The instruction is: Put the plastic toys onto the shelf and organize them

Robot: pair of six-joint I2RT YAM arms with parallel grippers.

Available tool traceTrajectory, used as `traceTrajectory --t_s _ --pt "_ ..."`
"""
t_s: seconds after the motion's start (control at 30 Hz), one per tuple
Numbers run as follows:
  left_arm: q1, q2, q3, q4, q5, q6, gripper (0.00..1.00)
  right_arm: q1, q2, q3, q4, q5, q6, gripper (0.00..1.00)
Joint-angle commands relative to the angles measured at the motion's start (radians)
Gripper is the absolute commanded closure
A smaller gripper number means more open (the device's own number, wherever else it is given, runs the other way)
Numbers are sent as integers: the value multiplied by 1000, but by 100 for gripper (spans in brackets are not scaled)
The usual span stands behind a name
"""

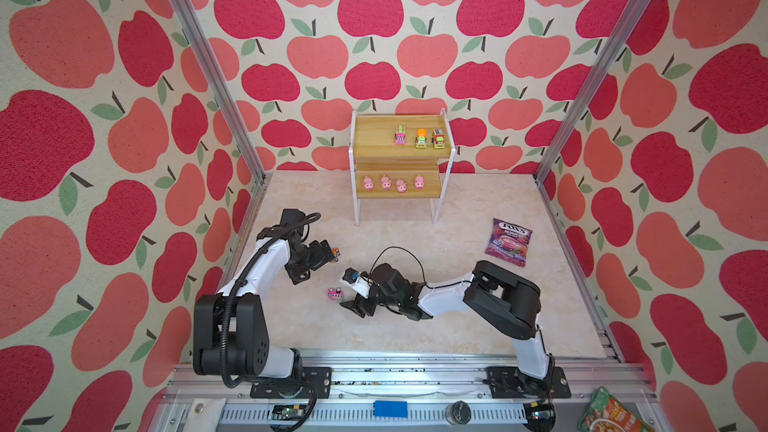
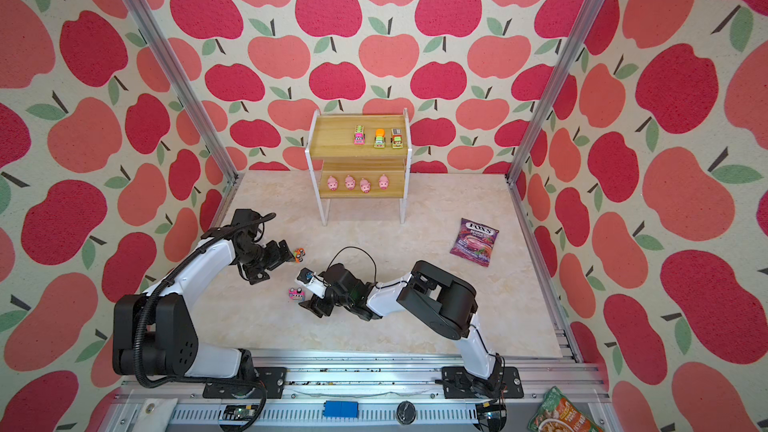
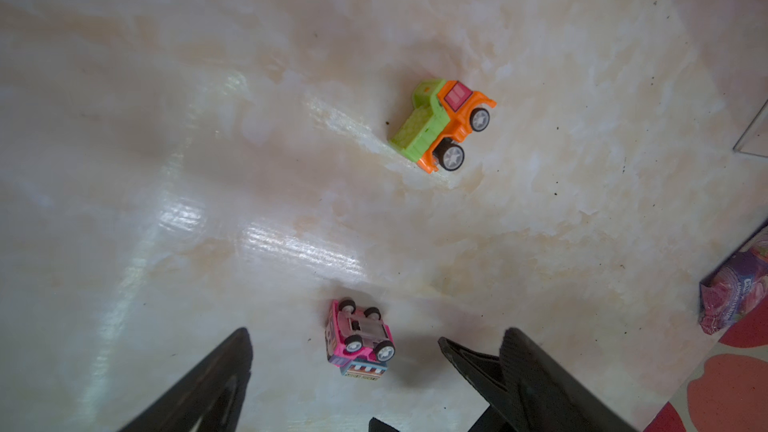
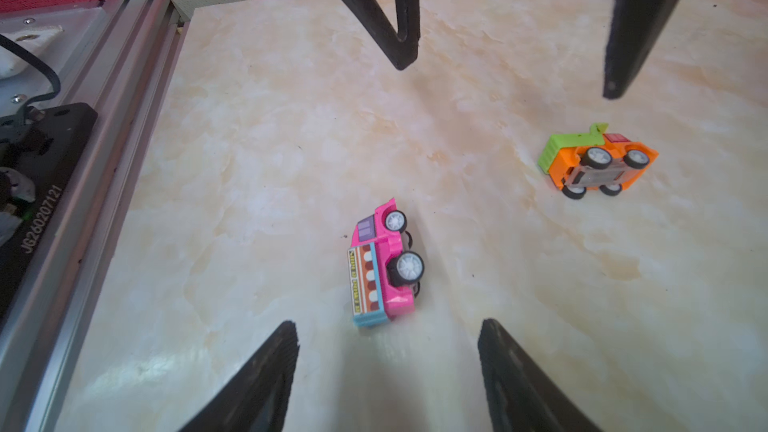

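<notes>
Cream marbled tabletop [image 1: 395, 243] is bearing a yellowish wood-grain two-tier shelf [image 1: 374, 135]. Left gripper [image 4: 505, 78] and right gripper [image 4: 388, 324] are hovering, fingers spread and empty, near an orange-green toy truck [image 4: 598, 164] and a pink truck [image 4: 384, 263] lying tipped. Three colourful trucks [image 1: 421, 137] are sitting on the upper board, four pink pigs [image 1: 385, 182] below.

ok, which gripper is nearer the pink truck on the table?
Right. Right gripper has the pink truck just off its fingertips; left gripper is farther off, nearer the orange truck.
</notes>
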Motion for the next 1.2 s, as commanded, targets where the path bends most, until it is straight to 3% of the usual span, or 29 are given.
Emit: traceTrajectory --t_s 0.0,0.5,0.77,0.87,1.07,1.17 --pt "7 21 27 24 39 16 5 12 34 42 33 12 -56 27" --pt "10 -34 34 26 67 29 6 58 139 124 19 120 -115 30" --pt "10 -50 42 31 78 32 6 57 165 146 17 148 -90 49" --pt "9 -59 51 27 79 34 6 53 141 129 18 159 -71 60" --pt "-6 -91 83 26 80 40 6 29 -25 26 19 192 20 60" --pt "-28 -105 101 36 69 38 6 -54 -143 -61 -24 174 139 60"
